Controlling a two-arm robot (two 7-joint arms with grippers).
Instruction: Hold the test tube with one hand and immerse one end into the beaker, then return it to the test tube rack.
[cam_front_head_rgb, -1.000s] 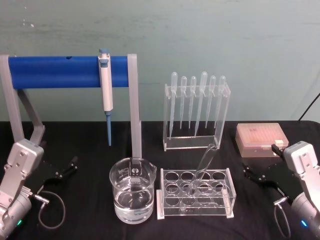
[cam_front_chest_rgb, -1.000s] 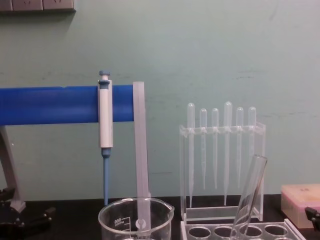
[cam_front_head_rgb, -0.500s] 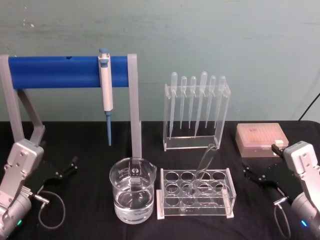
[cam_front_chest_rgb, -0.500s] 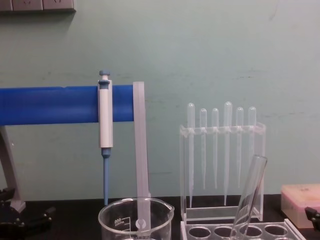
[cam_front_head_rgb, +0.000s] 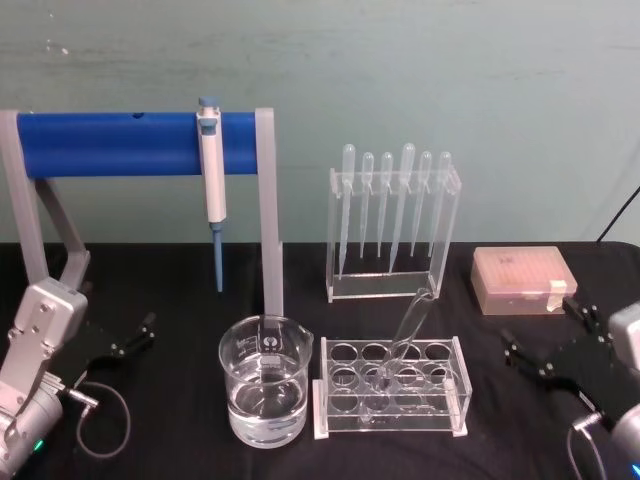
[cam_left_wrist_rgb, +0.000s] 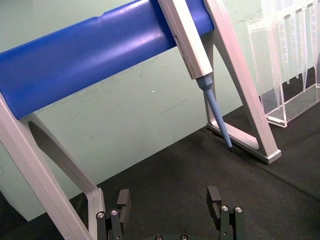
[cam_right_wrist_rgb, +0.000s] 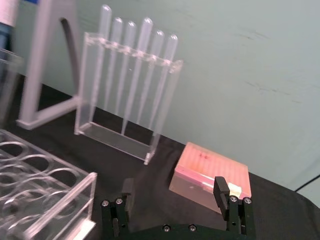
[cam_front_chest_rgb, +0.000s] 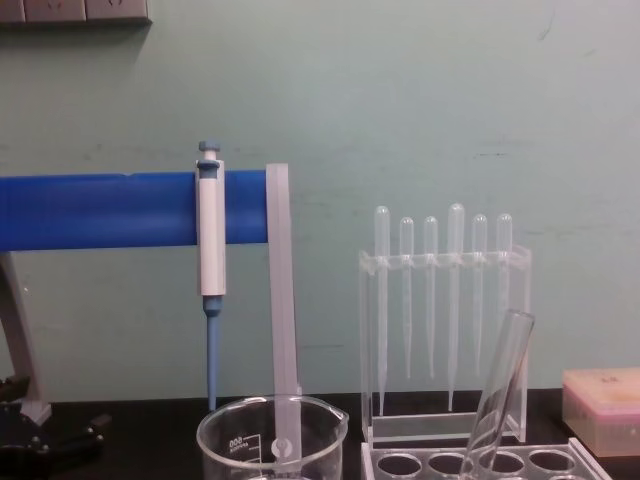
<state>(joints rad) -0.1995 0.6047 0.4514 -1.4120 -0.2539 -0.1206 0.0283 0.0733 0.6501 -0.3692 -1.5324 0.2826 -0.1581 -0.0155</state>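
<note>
The test tube (cam_front_head_rgb: 409, 322) is clear glass and leans tilted in a hole of the white rack (cam_front_head_rgb: 392, 418) at the table's middle; its open top (cam_front_chest_rgb: 511, 345) points up and to the right. Left of the rack stands the beaker (cam_front_head_rgb: 243, 362), with clear liquid in its lower part and white marks on its wall (cam_front_chest_rgb: 236, 443). My left gripper (cam_front_head_rgb: 133, 336) rests open low at the left, well apart from the beaker, nothing between its fingers (cam_left_wrist_rgb: 122, 201). My right gripper (cam_front_head_rgb: 545, 334) is open at the right, in front of the pink box, its fingers (cam_right_wrist_rgb: 221, 186) holding nothing.
A grey stand with a blue bar (cam_front_head_rgb: 120, 144) carries a blue-and-white micropipette (cam_front_head_rgb: 212, 180) behind the beaker. A clear holder with several thin pipettes (cam_front_head_rgb: 393, 215) stands behind the rack. A pink box (cam_front_head_rgb: 523, 279) lies at the right rear on the black table.
My right arm has drawn back toward the front right, lower in the head view, and its gripper has left the chest view's right edge. The left arm, tube and beaker have not moved.
</note>
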